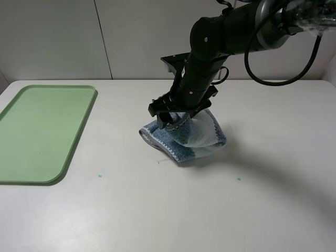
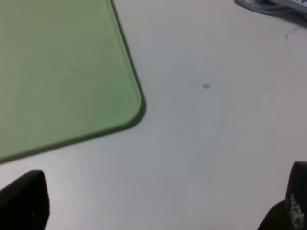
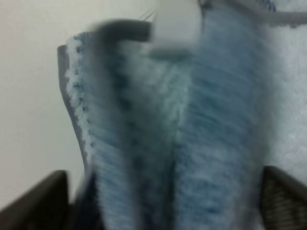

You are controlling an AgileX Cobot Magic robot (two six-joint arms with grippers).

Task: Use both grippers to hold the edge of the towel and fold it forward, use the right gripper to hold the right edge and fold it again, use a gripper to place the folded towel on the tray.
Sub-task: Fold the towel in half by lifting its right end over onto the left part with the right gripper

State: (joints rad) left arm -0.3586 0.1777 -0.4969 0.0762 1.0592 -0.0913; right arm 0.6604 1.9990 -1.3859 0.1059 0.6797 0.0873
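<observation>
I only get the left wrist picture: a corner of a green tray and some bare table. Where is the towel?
Observer: In the high view the towel lies bunched on the table, to the right of the tray and apart from it.
Operator: Is anything holding it?
Observer: The right gripper is down over it. In the right wrist view its fingers stand wide apart with striped cloth between them.
Operator: Is the towel folded neatly?
Observer: It looks folded over but rumpled, with one pale flap standing up.
</observation>
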